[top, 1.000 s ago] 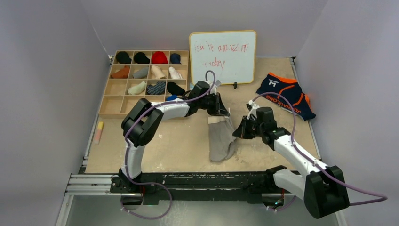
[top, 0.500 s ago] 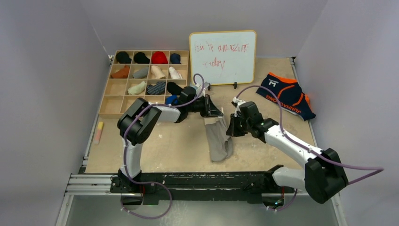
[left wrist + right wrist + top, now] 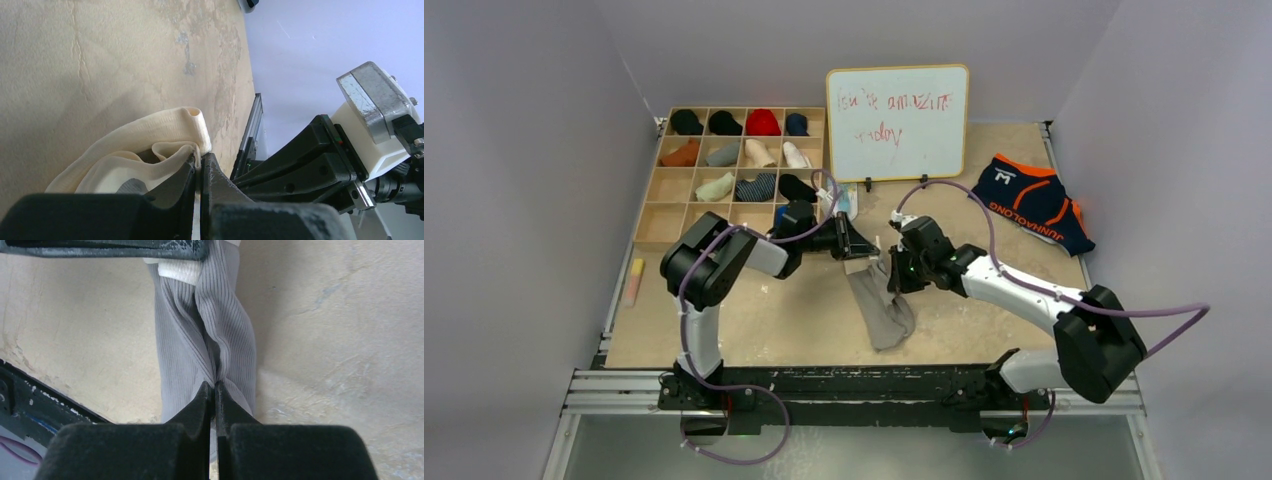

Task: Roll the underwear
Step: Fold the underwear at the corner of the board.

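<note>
Grey briefs (image 3: pixel 882 310) sit mid-table; my left gripper (image 3: pixel 201 162) is clamped on their pale waistband, my right gripper (image 3: pixel 214 390) pinched tight on the ribbed cloth. Navy briefs (image 3: pixel 1034 200) lie at two o'clock, and the whiteboard (image 3: pixel 899 120) at twelve reads "amazing today".

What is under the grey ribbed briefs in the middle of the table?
Around the grey ribbed briefs only the worn beige tabletop shows. Whatever lies directly under the fabric is covered.
</note>
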Controlling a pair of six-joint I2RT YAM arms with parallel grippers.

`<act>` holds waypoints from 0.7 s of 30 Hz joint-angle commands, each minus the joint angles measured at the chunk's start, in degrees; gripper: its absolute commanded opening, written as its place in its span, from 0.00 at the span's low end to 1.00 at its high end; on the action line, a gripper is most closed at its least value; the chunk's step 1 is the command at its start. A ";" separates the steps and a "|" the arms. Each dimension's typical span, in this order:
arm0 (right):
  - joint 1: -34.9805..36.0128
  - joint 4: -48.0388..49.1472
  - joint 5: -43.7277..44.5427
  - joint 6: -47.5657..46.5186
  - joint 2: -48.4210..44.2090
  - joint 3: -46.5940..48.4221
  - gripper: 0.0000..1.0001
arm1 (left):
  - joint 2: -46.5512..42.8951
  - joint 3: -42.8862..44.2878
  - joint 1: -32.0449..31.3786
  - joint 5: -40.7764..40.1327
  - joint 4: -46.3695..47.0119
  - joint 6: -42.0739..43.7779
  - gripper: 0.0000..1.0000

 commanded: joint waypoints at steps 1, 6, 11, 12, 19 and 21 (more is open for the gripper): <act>2.48 -0.39 1.63 2.03 1.37 2.97 0.00 | -5.20 -3.13 0.45 -1.10 2.05 4.35 0.00; 5.09 -0.04 2.14 2.75 3.42 3.86 0.00 | -6.33 -7.81 0.73 -2.51 4.21 5.02 0.00; 6.31 0.76 1.57 3.13 4.46 3.81 0.00 | -7.57 -12.09 1.50 -4.21 5.83 5.20 0.00; 6.62 1.02 1.39 3.23 4.68 3.69 0.00 | -7.71 -12.65 1.68 -4.30 5.84 5.33 0.00; 7.74 3.16 -1.09 5.24 5.72 2.54 0.00 | -10.37 -16.27 2.23 -6.61 4.98 6.97 0.00; 8.00 4.16 -2.40 5.68 6.34 2.43 0.00 | -11.09 -16.66 2.47 -7.08 4.22 7.34 0.00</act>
